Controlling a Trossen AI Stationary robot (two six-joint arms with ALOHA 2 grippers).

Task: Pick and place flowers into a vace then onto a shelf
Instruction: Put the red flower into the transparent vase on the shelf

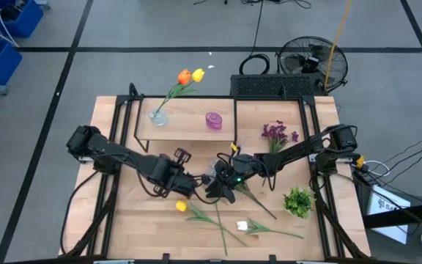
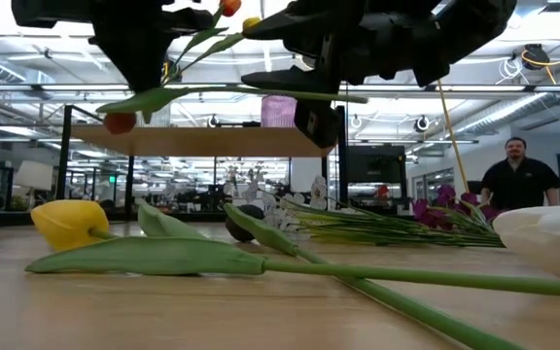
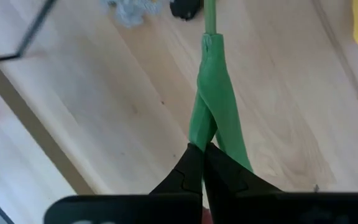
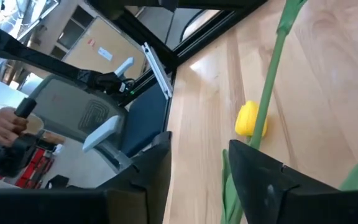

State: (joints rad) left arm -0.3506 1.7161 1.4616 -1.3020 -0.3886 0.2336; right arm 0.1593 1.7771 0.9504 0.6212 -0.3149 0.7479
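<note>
A: Wood tabletop [image 1: 123, 220] on a grey taped floor, fan upper right of the high view, a person standing off right in the low view. Which step are we on?

B: Looks like a stem pick, maybe a hand-over. Left gripper [image 1: 184, 188] sits centre frame, jaws pinched tight on a green stem [image 3: 213, 118]; its wrist cam shows the leaf folded right into them. Low view has that stem held level above the tabletop, w/ a dark red head [image 2: 119, 122] at the left end.

A: And the right gripper [image 1: 222, 188]?

B: Right beside the left one, nearly touching. Jaws part open, nothing in them; a stem [image 4: 269, 87] runs just past them in the wrist view, not clamped.

A: Where's the rest?

B: Vase [image 1: 157, 116] stands on the shelf [image 1: 196, 129], upper left of centre, w/ an orange tulip [image 1: 184, 76] and a yellow one [image 1: 198, 74] already in it. A small purple pot [image 1: 214, 120] next to it. Still lying down: yellow tulip [image 1: 181, 206] and white tulip [image 1: 242, 226] at lower centre, purple cluster [image 1: 274, 133] mid right, leafy tuft [image 1: 297, 202] lower right.

A: So next?

B: My guess: lifted stem has to go up-left to the vase, bare end down into the mouth. Needs the stem swung near upright and clear of the blooms already there. Right arm must either close on it or back off first; they're crowded.
</note>
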